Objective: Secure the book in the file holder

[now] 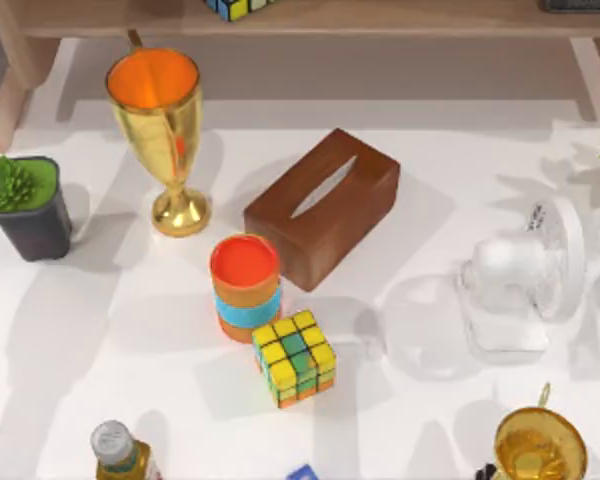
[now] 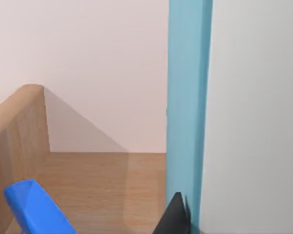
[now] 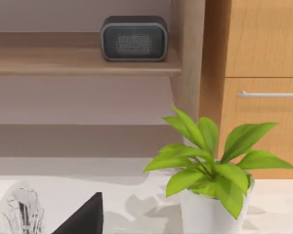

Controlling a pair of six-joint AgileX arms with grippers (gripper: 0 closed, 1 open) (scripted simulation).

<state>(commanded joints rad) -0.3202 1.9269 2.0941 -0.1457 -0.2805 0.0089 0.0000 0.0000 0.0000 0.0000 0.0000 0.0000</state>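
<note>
Left wrist view: a dark part of the left gripper (image 2: 174,217) sits at the lower edge, just beside a tall flat slab w/ a teal edge and a pale grey face; this looks like the book (image 2: 188,97), standing upright, but I can't tell if it's clamped, nor whether the gripper is open or closed. Behind it: a wooden panel (image 2: 19,136) w/ a rounded top corner, wood floor below, plain pale wall beyond; a blue piece (image 2: 34,207) lies tilted at the lower corner.

Right wrist view: a dark part of the right gripper (image 3: 84,217) shows at the lower edge; open or closed can't be told. Near it: the wire guard of a white fan (image 3: 12,209); a leafy plant (image 3: 210,165) in a white pot; a dark grey speaker (image 3: 134,39) on a wood shelf (image 3: 63,63); a cabinet w/ a metal handle (image 3: 268,94).

Top view, white table (image 1: 90,340): gold goblet (image 1: 160,120) w/ orange inside at upper left; small succulent (image 1: 25,205) in a dark pot at the left edge; brown tissue box (image 1: 322,205) mid-table, set at an angle; orange cup (image 1: 245,285) w/ a blue band just beside the box's near corner; puzzle cube (image 1: 294,357) touching or nearly touching the cup; the fan at right; bottle (image 1: 120,450) at the lower left; a second gold cup (image 1: 540,450) at the lower right.
</note>
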